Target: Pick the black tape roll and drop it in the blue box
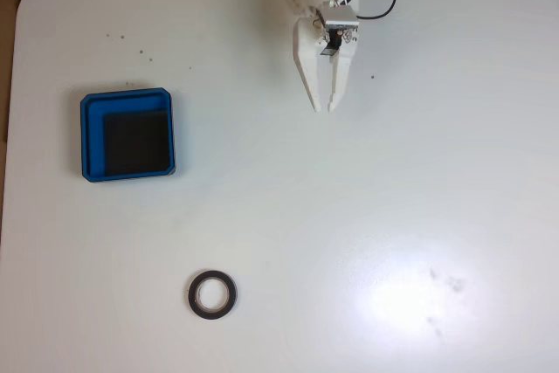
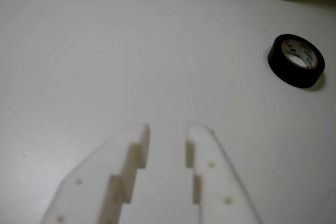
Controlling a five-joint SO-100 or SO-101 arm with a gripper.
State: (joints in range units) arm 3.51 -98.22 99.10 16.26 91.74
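Note:
The black tape roll (image 1: 193,295) lies flat on the white table near the front edge, left of centre in the fixed view. It also sits at the upper right of the wrist view (image 2: 290,73), with a pale inner rim. The blue box (image 1: 91,137), with its black floor bare, rests at the left of the table. My white gripper (image 1: 322,109) hangs at the top centre, far from both, fingers pointing toward the table's middle. Its jaws stand slightly apart with nothing between them, and bare table shows in the gap (image 2: 168,132).
The white table (image 1: 393,216) has a rounded corner at the top left and a few small dark specks. A bright glare patch lies at the lower right. Black and red cables loop behind the gripper at the top edge.

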